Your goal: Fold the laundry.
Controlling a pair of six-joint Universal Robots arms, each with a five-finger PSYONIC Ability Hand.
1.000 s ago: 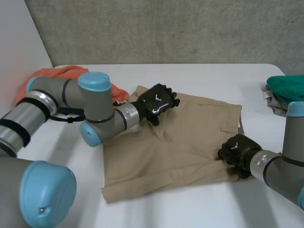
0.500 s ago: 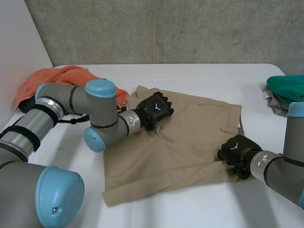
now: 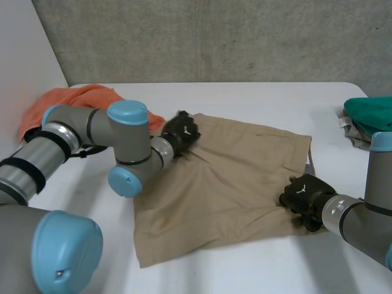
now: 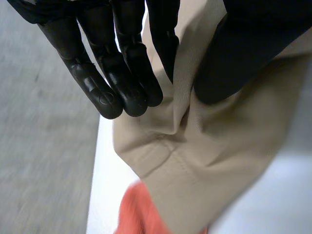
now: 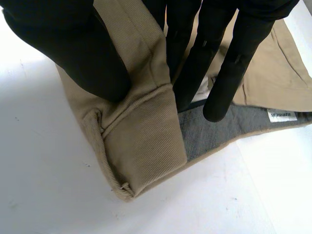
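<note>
Head view: khaki shorts (image 3: pixel 233 184) lie spread on the desk (image 3: pixel 245 98). The left robot hand (image 3: pixel 180 130) has slid from their middle to the ten o'clock corner. The right robot hand (image 3: pixel 301 193) stays at the four o'clock end of the waistband.

Left wrist view: fingers and thumb pinch that corner.

Right wrist view: thumb and fingers clamp the waistband end.

With both corners held, folding can likely begin.

head cam behind and between the arms (image 3: pixel 125 144), looking down over the whole desk (image 3: pixel 245 98), left wrist cam super close along the left hand (image 4: pixel 114 73), right wrist cam same along the right hand (image 5: pixel 209 53), shorts (image 3: pixel 233 180) shared by all three
</note>
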